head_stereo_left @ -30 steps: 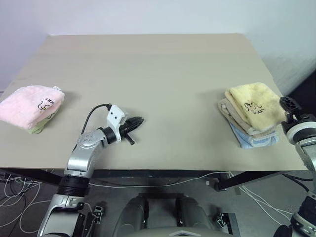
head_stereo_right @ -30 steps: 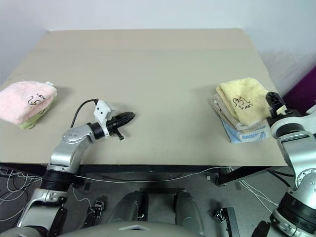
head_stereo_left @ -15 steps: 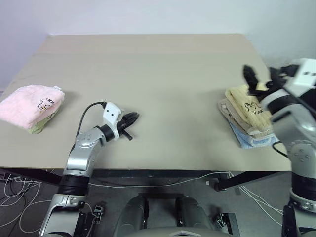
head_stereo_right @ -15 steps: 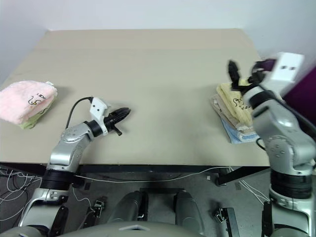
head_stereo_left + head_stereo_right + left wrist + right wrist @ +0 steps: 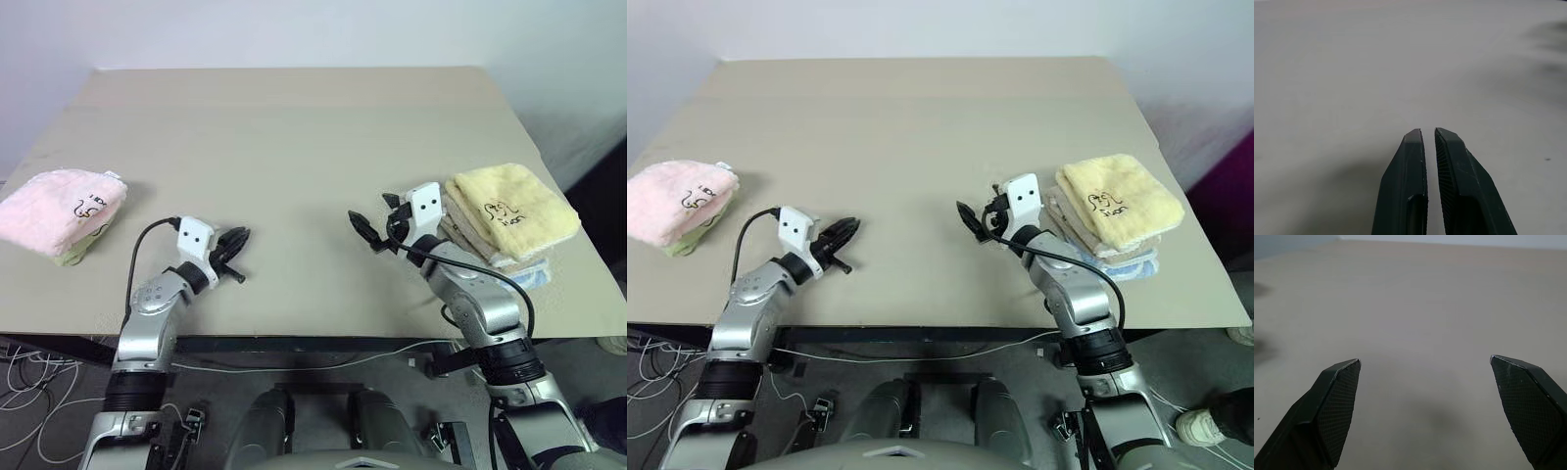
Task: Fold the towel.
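Observation:
The towel (image 5: 511,213), pale yellow with a black squiggle print, lies folded on top of a small stack at the table's right edge. My right gripper (image 5: 372,217) hovers just left of that stack, pointing toward the table's middle, open and empty; the right wrist view shows its fingertips (image 5: 1337,382) wide apart over bare table. Near the front left, my left gripper (image 5: 238,238) hangs over the table, shut on nothing; in the left wrist view its fingers (image 5: 1413,147) nearly meet.
Under the yellow towel lie a beige towel (image 5: 453,223) and a light blue one (image 5: 529,277). A pink folded towel (image 5: 61,208) rests on a green one (image 5: 73,257) at the left edge. The tan table (image 5: 294,127) lies bare between the arms.
My right arm swung from the far right of the stack, over it, to its left side above the table. My left gripper drifted a little to the left, still shut.

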Robot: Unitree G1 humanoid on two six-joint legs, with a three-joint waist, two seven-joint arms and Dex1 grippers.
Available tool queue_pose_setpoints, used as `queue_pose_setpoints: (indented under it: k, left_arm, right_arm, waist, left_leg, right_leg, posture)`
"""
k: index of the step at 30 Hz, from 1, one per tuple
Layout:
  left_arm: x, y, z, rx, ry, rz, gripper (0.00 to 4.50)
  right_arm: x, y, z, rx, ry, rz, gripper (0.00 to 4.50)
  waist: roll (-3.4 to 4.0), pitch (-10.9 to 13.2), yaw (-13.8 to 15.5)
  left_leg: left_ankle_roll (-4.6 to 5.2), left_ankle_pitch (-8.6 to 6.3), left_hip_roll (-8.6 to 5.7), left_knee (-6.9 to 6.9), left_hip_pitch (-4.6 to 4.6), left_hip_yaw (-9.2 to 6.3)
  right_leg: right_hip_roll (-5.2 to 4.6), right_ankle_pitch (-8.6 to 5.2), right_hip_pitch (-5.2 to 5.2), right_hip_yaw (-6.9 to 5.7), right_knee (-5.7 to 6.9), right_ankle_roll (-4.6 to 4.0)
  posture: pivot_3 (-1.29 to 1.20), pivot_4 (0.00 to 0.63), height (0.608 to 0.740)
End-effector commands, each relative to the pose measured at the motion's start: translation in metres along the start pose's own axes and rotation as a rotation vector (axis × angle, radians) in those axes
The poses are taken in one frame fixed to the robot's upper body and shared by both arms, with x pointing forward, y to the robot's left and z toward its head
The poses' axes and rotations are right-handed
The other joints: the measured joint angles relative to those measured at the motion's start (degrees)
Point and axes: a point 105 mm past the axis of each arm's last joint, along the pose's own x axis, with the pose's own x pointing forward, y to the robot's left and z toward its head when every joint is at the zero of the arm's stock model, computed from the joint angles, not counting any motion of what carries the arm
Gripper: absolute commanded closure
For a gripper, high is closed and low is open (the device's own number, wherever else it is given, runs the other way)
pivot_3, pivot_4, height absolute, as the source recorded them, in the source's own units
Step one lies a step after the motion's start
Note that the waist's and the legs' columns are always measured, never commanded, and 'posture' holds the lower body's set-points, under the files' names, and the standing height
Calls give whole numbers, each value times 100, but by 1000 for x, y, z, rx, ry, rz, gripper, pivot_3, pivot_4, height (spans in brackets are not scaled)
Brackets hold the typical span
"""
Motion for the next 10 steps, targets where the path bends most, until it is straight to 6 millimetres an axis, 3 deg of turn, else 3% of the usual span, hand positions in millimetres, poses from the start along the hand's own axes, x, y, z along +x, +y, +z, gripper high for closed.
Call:
queue_pose_setpoints:
  k: [1, 10]
  left_arm:
    - [-4, 9, 21, 48, -66, 48, 4097]
    - [-5, 8, 21, 72, -38, 40, 4097]
  right_arm:
    - [1, 6, 8, -31, -48, 20, 51]
    - [3, 16, -2, -2, -55, 11, 51]
  waist:
    - [0, 0, 12]
    - [0, 0, -1]
  left_leg:
    - [0, 0, 0, 0, 0, 0]
    - [-1, 0, -3, -1, 1, -2]
  right_leg:
    - [-1, 0, 0, 0, 0, 0]
    - [-3, 0, 0, -1, 1, 0]
  posture:
    - [0, 150, 740]
    - [0, 150, 740]
